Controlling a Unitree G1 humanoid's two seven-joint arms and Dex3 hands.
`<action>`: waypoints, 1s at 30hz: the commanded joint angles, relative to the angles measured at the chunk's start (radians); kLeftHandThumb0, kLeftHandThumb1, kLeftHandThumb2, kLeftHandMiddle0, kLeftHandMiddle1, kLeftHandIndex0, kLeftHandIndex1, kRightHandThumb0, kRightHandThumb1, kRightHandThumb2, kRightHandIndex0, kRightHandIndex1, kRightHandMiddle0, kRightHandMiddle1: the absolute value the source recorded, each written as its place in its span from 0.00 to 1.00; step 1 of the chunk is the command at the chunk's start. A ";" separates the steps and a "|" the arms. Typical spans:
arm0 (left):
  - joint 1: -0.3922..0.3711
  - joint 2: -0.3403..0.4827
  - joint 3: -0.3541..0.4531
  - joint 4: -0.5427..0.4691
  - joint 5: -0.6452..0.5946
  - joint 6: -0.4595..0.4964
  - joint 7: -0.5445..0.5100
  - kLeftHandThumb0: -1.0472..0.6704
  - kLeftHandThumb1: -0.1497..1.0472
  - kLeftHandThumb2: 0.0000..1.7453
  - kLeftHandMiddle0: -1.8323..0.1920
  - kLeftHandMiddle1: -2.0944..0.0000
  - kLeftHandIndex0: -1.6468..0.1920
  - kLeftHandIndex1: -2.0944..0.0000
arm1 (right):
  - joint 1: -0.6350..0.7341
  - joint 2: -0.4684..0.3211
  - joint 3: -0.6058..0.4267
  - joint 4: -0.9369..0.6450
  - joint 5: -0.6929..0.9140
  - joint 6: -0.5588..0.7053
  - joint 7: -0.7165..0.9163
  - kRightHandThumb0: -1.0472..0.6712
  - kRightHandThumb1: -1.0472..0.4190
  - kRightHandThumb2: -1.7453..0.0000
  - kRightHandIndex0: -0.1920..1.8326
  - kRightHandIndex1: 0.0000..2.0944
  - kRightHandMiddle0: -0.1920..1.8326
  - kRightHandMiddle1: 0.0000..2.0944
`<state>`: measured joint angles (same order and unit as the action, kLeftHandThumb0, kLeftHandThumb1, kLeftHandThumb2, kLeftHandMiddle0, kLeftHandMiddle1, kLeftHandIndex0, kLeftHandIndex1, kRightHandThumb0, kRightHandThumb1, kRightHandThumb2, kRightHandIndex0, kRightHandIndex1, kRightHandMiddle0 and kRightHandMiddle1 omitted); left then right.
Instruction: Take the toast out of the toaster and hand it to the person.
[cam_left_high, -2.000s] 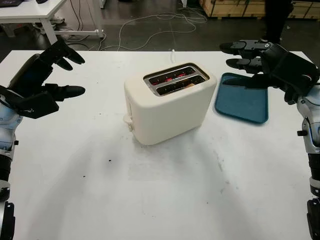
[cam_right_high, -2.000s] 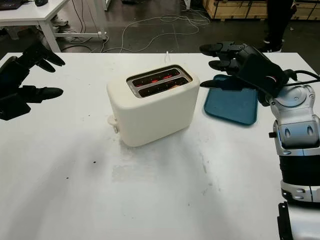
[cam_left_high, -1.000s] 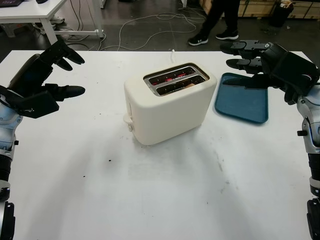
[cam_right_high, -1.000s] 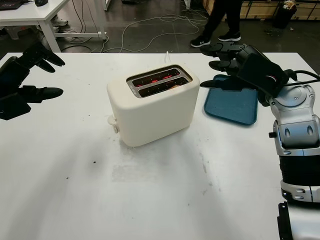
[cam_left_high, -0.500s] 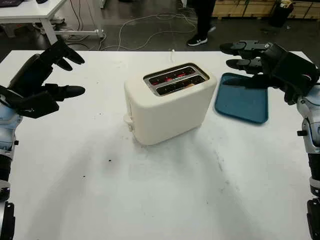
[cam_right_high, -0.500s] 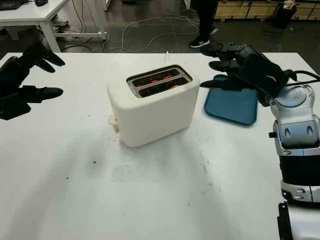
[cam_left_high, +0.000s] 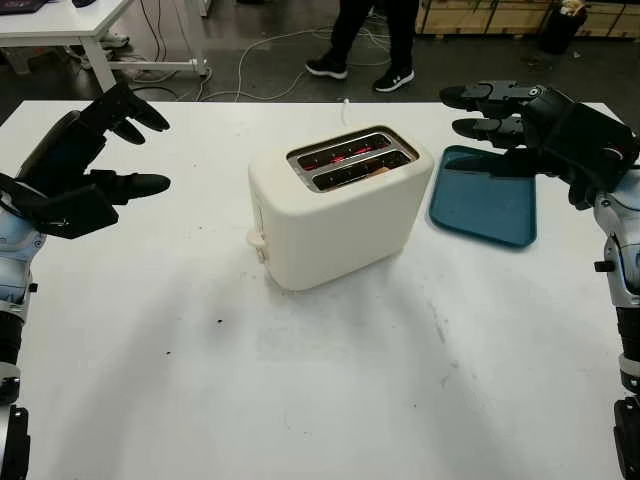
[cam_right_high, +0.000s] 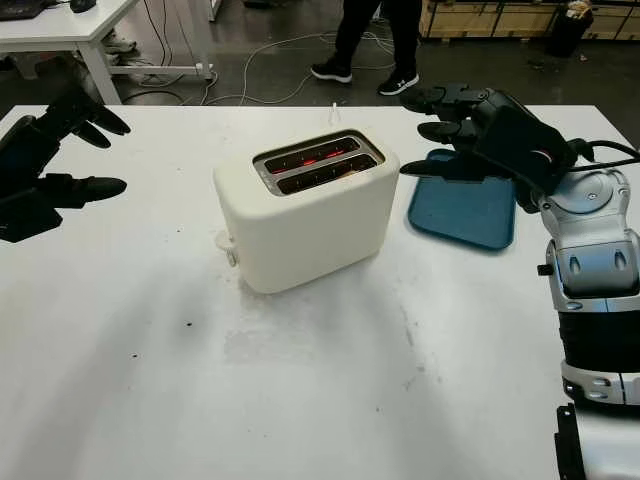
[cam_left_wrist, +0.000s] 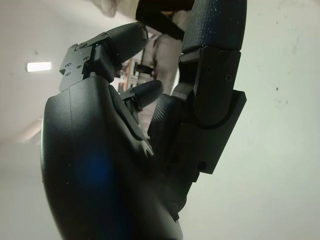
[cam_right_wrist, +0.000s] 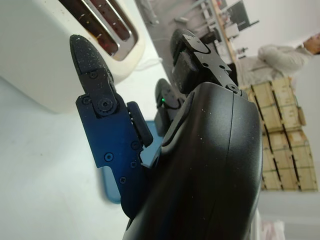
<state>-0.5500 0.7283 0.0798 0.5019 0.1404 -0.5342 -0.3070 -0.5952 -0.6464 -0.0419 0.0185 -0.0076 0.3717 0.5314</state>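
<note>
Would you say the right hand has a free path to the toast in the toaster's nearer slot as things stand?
Probably yes. The right hand is open, raised above the blue tray beside the toaster, with nothing between them. The toast sits low in its slot, though, so gripping it may be awkward.

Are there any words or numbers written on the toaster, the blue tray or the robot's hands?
None can be read.
Toaster: plain cream sides, no writing.
Blue tray: plain, no label.
Left hand and right hand: black shells, no lettering.
</note>
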 joint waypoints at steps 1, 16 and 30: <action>0.003 -0.004 0.008 0.006 -0.006 -0.014 0.006 0.00 0.89 0.19 0.91 0.25 0.90 0.33 | -0.006 0.006 -0.013 -0.015 0.011 0.027 -0.007 0.31 0.19 1.00 0.30 0.01 0.31 0.00; 0.004 -0.006 0.009 0.000 -0.001 -0.007 0.007 0.00 0.89 0.18 0.91 0.25 0.90 0.33 | -0.006 0.004 -0.011 -0.010 0.006 0.014 -0.007 0.30 0.19 1.00 0.31 0.01 0.32 0.00; 0.007 -0.004 0.009 -0.009 -0.004 0.005 0.006 0.00 0.89 0.18 0.91 0.25 0.90 0.32 | -0.007 0.002 -0.009 -0.002 0.004 -0.003 -0.004 0.30 0.19 1.00 0.31 0.01 0.32 0.00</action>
<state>-0.5498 0.7232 0.0800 0.5008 0.1414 -0.5361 -0.3010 -0.5952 -0.6461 -0.0423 0.0134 -0.0075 0.3836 0.5306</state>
